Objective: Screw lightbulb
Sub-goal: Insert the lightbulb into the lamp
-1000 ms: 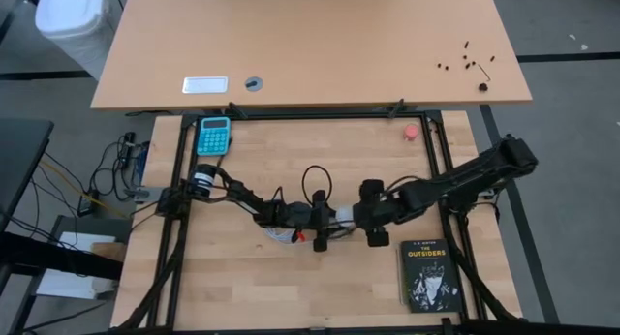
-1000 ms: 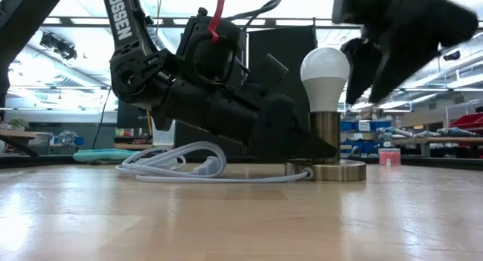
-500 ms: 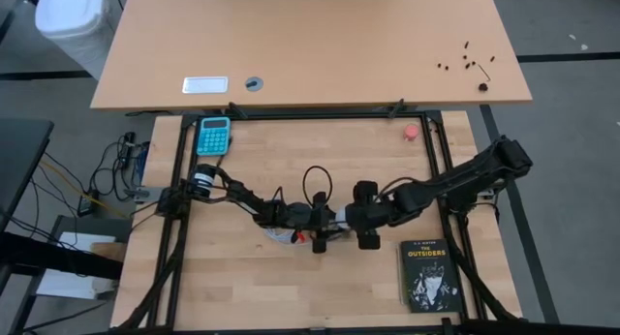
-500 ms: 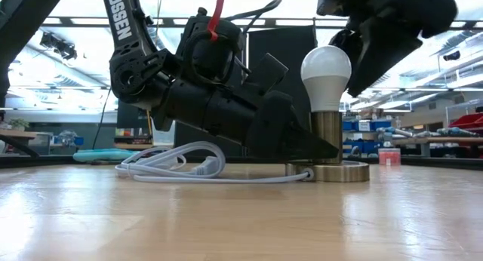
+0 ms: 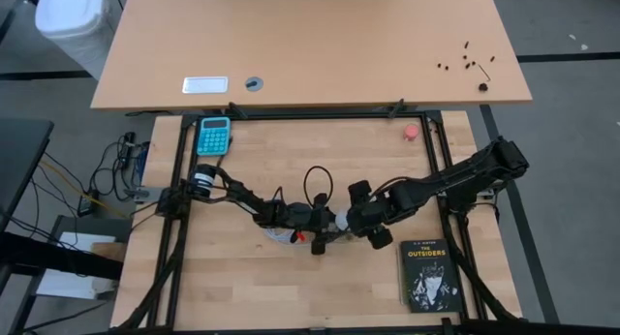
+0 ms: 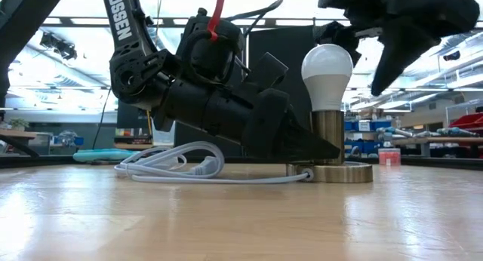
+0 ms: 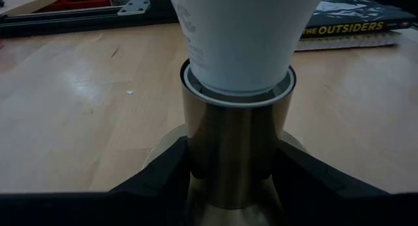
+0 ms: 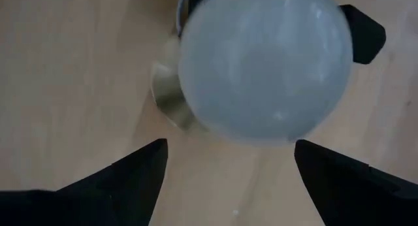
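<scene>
Right wrist view looks straight down on the lightbulb (image 8: 264, 66), with the right end effector (image 8: 228, 177) spread wide, one dark finger (image 8: 134, 170) on each side of the white globe and neither touching it. From the low view the same end effector (image 6: 392, 23) hangs just above and beside the bulb's crown (image 6: 327, 67), holding nothing. The bulb stands upright, seated in the brass socket (image 6: 328, 136), whose round base rests on the bench (image 6: 226, 216) near its middle.

Left end effector (image 7: 228, 180) lies low on the bench, its two fingers closed on the socket stem (image 7: 232, 154) just above the base. Its arm slants down from that side, behind a white coiled cord (image 6: 177, 164) lying on the wood.

Farther out, a black book (image 5: 429, 275) lies near the bench's front right corner, a small pink-red round object (image 5: 412, 132) near the back right corner, and a blue calculator (image 5: 213, 136) at the back left corner.
</scene>
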Available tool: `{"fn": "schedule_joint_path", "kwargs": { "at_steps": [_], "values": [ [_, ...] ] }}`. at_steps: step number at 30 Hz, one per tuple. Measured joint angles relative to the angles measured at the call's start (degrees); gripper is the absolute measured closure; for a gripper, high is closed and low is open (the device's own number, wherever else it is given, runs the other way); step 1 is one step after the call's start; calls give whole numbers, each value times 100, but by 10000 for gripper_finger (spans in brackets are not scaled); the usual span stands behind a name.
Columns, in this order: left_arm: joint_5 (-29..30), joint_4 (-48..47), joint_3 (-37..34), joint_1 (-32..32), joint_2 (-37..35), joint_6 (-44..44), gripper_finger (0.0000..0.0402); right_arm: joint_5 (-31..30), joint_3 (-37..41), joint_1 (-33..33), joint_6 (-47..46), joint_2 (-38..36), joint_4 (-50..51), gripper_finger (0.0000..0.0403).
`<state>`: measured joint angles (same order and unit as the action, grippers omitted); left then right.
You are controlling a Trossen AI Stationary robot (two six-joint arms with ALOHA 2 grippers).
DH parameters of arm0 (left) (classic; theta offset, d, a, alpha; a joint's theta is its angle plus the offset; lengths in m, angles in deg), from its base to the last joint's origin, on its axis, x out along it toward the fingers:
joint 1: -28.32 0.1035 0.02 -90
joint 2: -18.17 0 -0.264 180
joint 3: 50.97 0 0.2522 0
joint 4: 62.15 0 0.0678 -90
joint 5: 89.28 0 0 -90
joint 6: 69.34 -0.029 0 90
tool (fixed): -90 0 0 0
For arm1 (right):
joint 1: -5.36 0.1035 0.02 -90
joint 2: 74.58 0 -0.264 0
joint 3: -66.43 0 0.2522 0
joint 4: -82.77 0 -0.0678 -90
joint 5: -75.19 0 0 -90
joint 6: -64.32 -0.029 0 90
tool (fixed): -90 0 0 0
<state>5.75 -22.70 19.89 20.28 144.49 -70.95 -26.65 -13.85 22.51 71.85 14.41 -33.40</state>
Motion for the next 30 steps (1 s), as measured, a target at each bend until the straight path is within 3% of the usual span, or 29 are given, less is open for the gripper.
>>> {"fn": "schedule_joint_path", "kwargs": {
  "at_steps": [6,14,30],
  "values": [
    [-201,14,0,0,-2,-195,207,2,2,18,1786,0,65,51],
    [-446,15,0,0,-1,-286,207,-240,2,35,3408,0,-334,52],
    [-530,9,0,0,0,-289,206,158,4,-116,3458,0,-556,57]
  ]
}}
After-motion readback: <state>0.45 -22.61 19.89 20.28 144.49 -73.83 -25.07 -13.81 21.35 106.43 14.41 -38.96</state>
